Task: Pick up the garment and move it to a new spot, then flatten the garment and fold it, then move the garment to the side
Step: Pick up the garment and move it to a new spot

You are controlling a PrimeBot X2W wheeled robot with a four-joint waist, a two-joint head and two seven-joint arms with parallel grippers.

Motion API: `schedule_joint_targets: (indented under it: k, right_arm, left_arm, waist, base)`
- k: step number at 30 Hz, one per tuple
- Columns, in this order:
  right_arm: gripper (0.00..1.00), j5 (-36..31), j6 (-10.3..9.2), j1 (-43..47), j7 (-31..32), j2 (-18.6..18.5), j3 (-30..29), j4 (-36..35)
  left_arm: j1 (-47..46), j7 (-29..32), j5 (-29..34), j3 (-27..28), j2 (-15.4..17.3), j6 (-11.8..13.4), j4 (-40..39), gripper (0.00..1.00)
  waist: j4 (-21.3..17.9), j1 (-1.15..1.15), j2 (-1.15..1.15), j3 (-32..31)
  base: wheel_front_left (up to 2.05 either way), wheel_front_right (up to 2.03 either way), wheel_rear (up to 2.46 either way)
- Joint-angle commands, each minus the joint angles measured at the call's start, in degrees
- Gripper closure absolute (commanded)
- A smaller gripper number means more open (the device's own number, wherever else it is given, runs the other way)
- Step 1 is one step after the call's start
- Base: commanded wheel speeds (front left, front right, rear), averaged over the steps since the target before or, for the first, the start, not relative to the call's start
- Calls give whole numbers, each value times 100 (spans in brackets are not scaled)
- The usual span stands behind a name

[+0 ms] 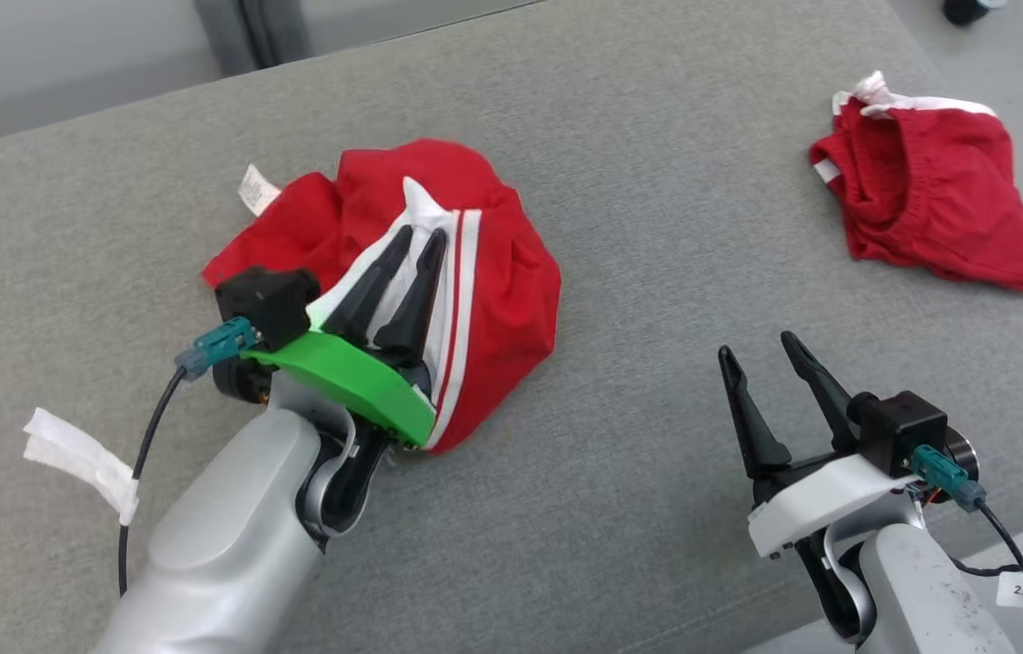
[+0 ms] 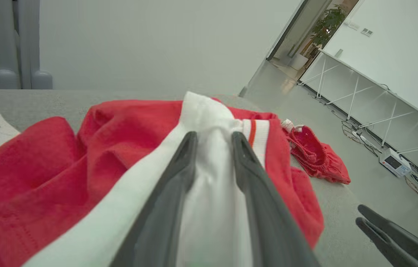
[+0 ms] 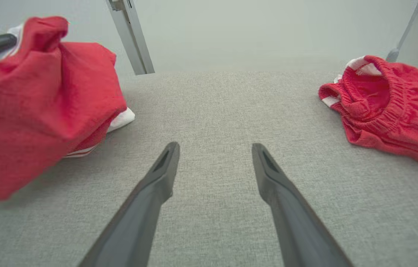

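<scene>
On the cushion [image 1: 639, 182], left gripper [image 1: 421, 234] straddles the garment [image 1: 511, 291] — grip unclear — right gripper [image 1: 758, 345] wide open.

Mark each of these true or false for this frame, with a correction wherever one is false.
1. Two red garments lie on the grey cushion. True: the striped garment and the second garment.
2. The right jaws are closed on the second garment. False: they stand open over bare cushion, well apart from it.
3. White fabric of the striped garment sits between the left jaws. True.
4. The two garments touch each other. False: a stretch of bare cushion separates them.
5. A white label sticks out at the striped garment's far edge. True.
</scene>
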Motion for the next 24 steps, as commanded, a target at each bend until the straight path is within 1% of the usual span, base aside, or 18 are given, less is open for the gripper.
schedule_joint_targets:
  k: [1, 4, 6, 9, 13, 15, 16, 21, 24]
  right_arm:
    - [0, 27, -9, 72, 1, -17, -10, -25]
    - [0, -8, -9, 124, 0, -16, -86, -13]
    - [0, -22, -9, 165, 1, -15, -144, 14]
    - [0, -34, -9, 207, 1, -15, -209, 55]
    - [0, -26, -9, 258, 0, -18, -252, 113]
    - [0, -39, -9, 282, 1, -16, -271, 148]
    - [0, -39, -9, 284, 1, -19, -262, 167]
    - [0, -96, -9, 355, 0, -18, -350, 282]
    - [0, -133, -9, 440, 1, -19, -405, 350]
  left_arm:
    - [110, -15, 175, 95, 41, -18, 56, 0]
    - [378, -13, 430, 535, -73, -18, 219, 0]
    - [533, -8, 640, 780, -105, -18, 282, 0]
    - [842, -7, 1014, 1304, -120, -18, 360, 0]
    - [1313, -7, 1600, 2028, -171, -18, 308, 0]
    - [1535, -8, 1977, 2288, -148, -18, 215, 0]
    - [1661, -8, 2055, 2439, -168, -18, 169, 0]
    - [2367, -7, 2755, 2863, -180, -18, -146, 0]
    - [2757, -8, 3069, 3110, -248, -18, -328, 0]
  waist:
    - [-314, 0, 0, -108]
    - [-252, 0, 0, -222]
    - [-162, 0, 0, -298]
    - [30, 0, 0, -423]
    - [303, 0, 0, -562]
    - [441, 0, 0, -644]
    - [492, 0, 0, -677]
    - [795, 0, 0, -892]
    - [921, 0, 0, -999]
  base:
    - [0, 0, 0]
    - [0, 0, 0]
    - [0, 0, 0]
    - [0, 0, 0]
    - [0, 0, 0]
    - [0, 0, 0]
    - [0, 0, 0]
    - [0, 0, 0]
    - [0, 0, 0]
